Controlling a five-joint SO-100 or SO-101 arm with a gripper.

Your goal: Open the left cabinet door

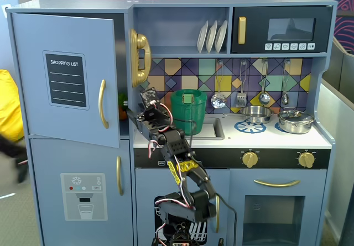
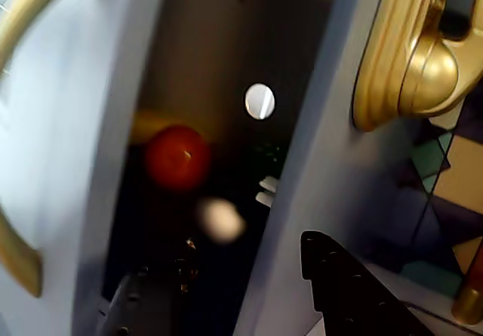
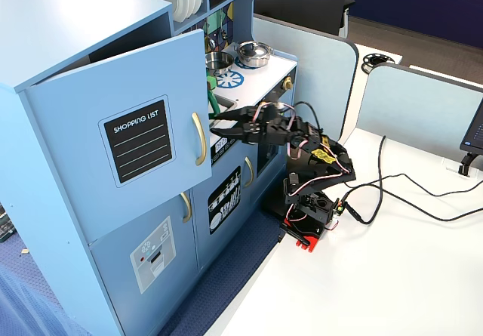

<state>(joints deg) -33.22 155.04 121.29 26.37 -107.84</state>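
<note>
The left cabinet door point(image 3: 128, 151), a stiff, light hinged panel, stands partly ajar; the gripper point(image 3: 226, 121), fingers spread and empty, sits just behind its free edge, beside the slick gold handle point(image 3: 199, 138), the likeliest hold.

Left cabinet door point(image 1: 66, 77) ajar; gripper point(image 1: 145, 103) just right of its edge.

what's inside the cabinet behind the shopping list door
Through the gap beside the left cabinet door, the wrist view shows a dark interior with a blurred red round thing, a pale blob and a bright hole. The door still covers most of the interior.
</note>
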